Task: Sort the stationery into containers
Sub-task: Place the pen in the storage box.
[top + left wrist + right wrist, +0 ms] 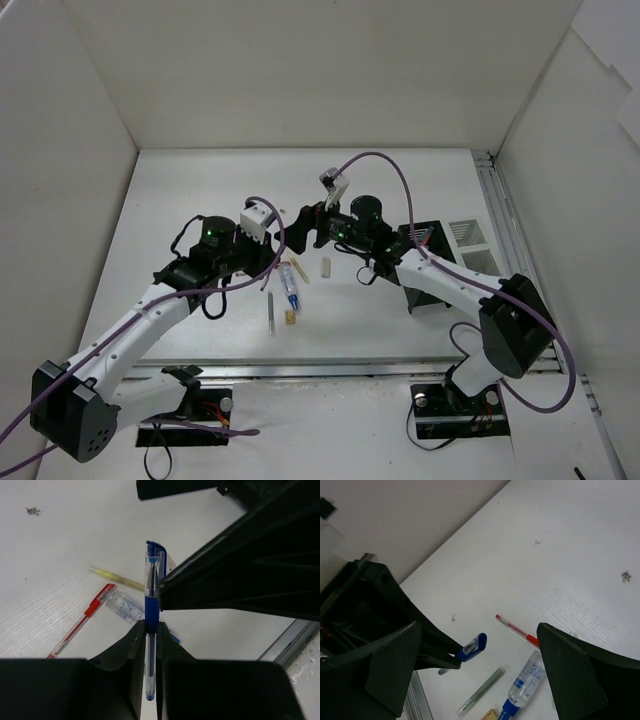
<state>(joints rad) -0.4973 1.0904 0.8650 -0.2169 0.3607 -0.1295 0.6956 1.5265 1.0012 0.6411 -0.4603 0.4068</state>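
Observation:
My left gripper (151, 625) is shut on a blue pen (152, 587) and holds it above the table; in the top view the gripper (278, 240) is at mid-table. My right gripper (479, 630) is open wide, its fingers on either side of the pen's blue cap (473, 648), not touching it; in the top view it (302, 225) faces the left gripper. On the table below lie a red pen (517, 629), a grey-green pen (482, 690), a blue-capped tube (524, 680), a yellow pen (115, 578) and a beige eraser (290, 318). The black mesh organiser (425, 268) is partly hidden under the right arm.
A white slotted box (470, 235) stands at the right beside the organiser. A second beige eraser (325, 266) lies right of the tube. White walls enclose the table on three sides. A metal rail (490, 190) runs along the right edge.

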